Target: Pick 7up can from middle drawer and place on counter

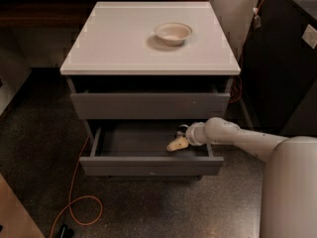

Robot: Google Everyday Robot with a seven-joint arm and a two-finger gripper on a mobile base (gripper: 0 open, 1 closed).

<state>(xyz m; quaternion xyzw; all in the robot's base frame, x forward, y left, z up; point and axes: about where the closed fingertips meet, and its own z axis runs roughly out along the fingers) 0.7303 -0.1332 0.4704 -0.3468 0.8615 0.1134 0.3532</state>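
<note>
The middle drawer (148,165) is pulled open below the counter (119,43), a glossy white slab. My gripper (177,144) is down inside the drawer at its right side, near the front wall, with the white arm reaching in from the right. A small dark shape with a pale glint (182,129) sits right behind the gripper. It may be the 7up can, but I cannot tell for sure. The rest of the drawer floor that shows looks bare.
A shallow cream bowl (173,32) sits on the counter, right of the middle. The upper grey drawer front (148,105) hangs above the open drawer. A dark cabinet (282,68) stands to the right. An orange cable (74,202) loops on the floor at the left front.
</note>
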